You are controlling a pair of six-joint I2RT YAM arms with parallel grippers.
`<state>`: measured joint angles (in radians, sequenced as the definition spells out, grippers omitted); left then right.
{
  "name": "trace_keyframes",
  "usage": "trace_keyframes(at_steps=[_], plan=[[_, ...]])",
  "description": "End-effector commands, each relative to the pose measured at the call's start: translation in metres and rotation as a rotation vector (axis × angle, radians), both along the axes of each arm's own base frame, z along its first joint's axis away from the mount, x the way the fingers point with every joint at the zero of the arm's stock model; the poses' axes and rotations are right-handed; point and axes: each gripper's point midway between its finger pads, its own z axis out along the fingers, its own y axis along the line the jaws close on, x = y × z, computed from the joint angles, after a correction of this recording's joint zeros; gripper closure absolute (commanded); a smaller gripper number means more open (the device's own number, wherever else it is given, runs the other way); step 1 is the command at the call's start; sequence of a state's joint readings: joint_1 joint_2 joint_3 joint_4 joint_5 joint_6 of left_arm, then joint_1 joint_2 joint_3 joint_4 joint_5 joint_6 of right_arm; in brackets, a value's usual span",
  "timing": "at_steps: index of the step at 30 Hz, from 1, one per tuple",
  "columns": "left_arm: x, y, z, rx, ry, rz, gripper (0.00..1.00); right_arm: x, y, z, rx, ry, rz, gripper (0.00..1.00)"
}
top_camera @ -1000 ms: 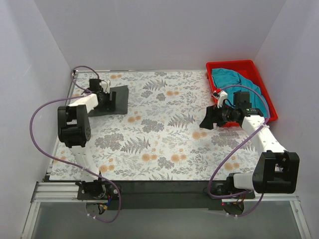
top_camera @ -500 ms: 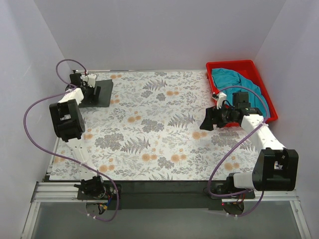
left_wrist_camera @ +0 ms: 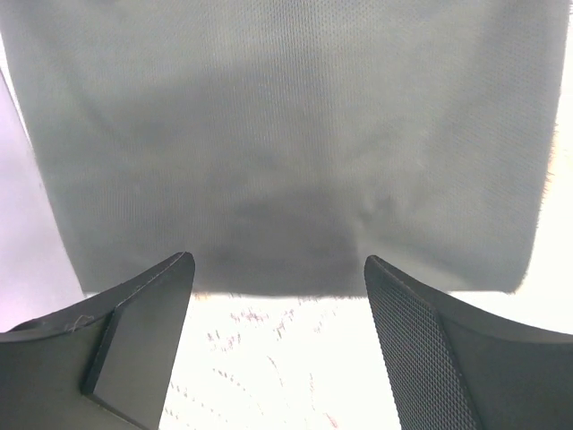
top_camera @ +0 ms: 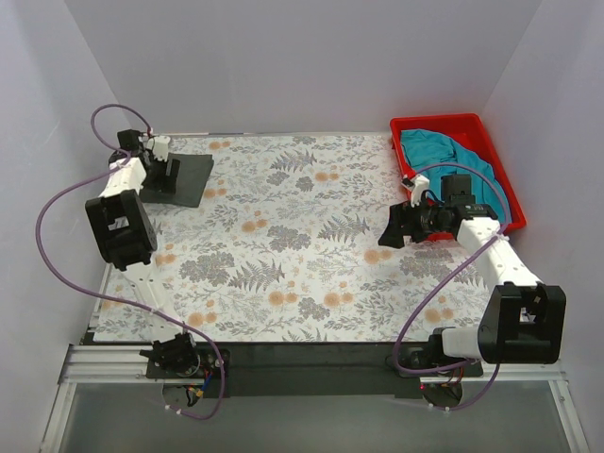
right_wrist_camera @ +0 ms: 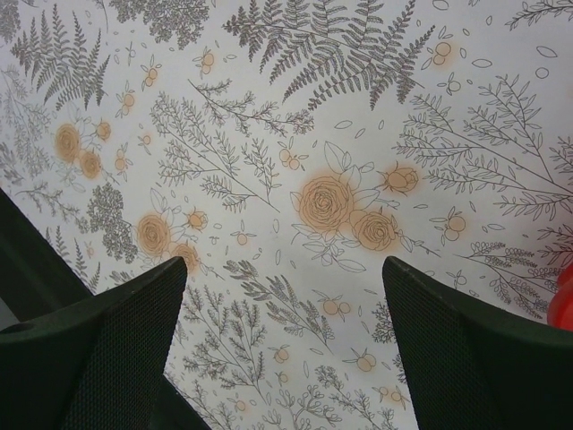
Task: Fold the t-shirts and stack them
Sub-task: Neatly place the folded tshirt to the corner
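Observation:
The dark charcoal grey t-shirt (top_camera: pixel 186 179) lies folded into a flat rectangle at the back left corner of the table. My left gripper (top_camera: pixel 162 170) hovers at its left part, open. In the left wrist view the grey t-shirt (left_wrist_camera: pixel 286 134) fills the upper frame, and its near edge lies between the left gripper's fingertips. The teal-blue t-shirt (top_camera: pixel 442 151) lies crumpled in the red bin (top_camera: pixel 439 121). My right gripper (top_camera: pixel 389 229) is open above the floral table, left of the bin. The right gripper (right_wrist_camera: pixel 285 269) holds nothing.
The floral-print table top (top_camera: pixel 302 255) lies between the two arms. The red bin stands at the back right against the wall. White walls close in the left, back and right sides. Purple cables loop from both arms.
The left arm swung toward the back left corner and the folded grey t-shirt slid left with it. The right arm stayed almost still, its jaws spreading slightly.

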<state>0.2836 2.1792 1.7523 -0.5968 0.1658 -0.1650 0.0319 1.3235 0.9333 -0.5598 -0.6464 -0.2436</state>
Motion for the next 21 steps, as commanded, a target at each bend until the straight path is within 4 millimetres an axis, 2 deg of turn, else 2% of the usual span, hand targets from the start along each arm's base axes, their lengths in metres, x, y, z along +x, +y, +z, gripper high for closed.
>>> trace_keyframes(at_steps=[1,2,6,9,10,15,21], plan=[[-0.012,-0.009,0.055,-0.056,-0.035,0.040,0.24,0.006,0.000,0.023,0.010,-0.076,0.011,0.04],[-0.017,-0.011,0.062,-0.062,-0.035,0.049,0.24,0.005,0.001,0.024,0.013,-0.077,0.010,0.03],[-0.053,-0.029,0.044,-0.131,0.045,0.066,0.25,0.004,0.002,0.027,0.024,-0.079,0.008,0.02],[-0.070,-0.039,0.036,-0.176,0.087,0.085,0.25,0.004,0.002,0.028,0.027,-0.079,0.006,0.02],[-0.081,-0.043,0.024,-0.189,0.121,0.092,0.25,0.004,0.002,0.029,0.027,-0.082,0.006,0.02],[-0.090,-0.045,0.001,-0.205,0.151,0.121,0.25,0.003,0.003,0.030,0.030,-0.084,0.007,0.01],[-0.081,-0.048,-0.029,-0.261,0.188,0.183,0.25,0.003,0.002,0.026,0.024,-0.077,0.008,0.02]])
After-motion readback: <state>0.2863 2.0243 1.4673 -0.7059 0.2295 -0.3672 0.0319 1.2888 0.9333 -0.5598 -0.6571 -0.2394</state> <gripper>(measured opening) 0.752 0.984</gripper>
